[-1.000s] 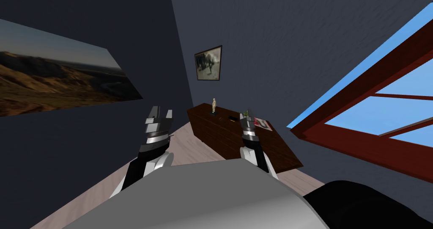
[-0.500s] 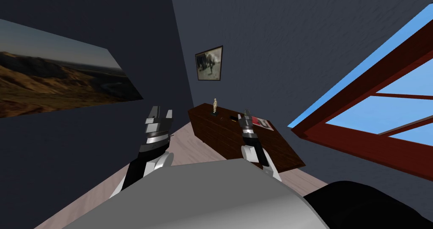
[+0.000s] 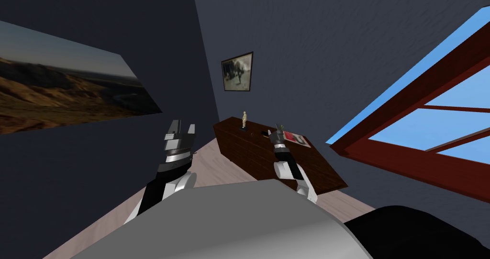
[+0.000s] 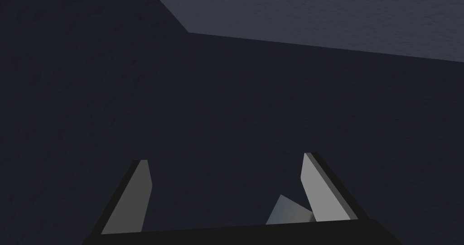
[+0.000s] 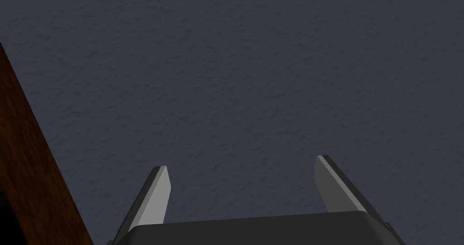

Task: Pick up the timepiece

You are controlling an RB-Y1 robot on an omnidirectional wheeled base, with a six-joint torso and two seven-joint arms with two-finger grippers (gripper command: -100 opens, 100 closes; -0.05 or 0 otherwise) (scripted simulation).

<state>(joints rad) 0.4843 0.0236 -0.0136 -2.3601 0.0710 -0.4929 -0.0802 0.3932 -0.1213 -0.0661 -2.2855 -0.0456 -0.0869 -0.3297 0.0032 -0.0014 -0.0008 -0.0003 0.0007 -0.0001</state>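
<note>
A dark brown dresser (image 3: 249,148) stands against the far wall. On its top lies a small dark flat object (image 3: 263,134), which seems to be the timepiece. My right gripper (image 3: 277,127) is raised over the dresser top, just right of that object, and its fingers point up at the wall. In the right wrist view the right gripper (image 5: 242,161) is open with nothing between its fingers. My left gripper (image 3: 184,125) is held up left of the dresser, over the floor. It is open and empty, as the left wrist view shows for the left gripper (image 4: 226,157).
A small pale figurine (image 3: 244,119) stands at the dresser's far end. A red and white magazine (image 3: 296,139) lies right of my right gripper. A red-framed window (image 3: 421,141) is on the right. Light wooden floor (image 3: 210,167) runs between me and the dresser.
My right arm has reached slightly further forward and left over the dresser top, and now covers the small green plant seen earlier. The left arm has stayed still.
</note>
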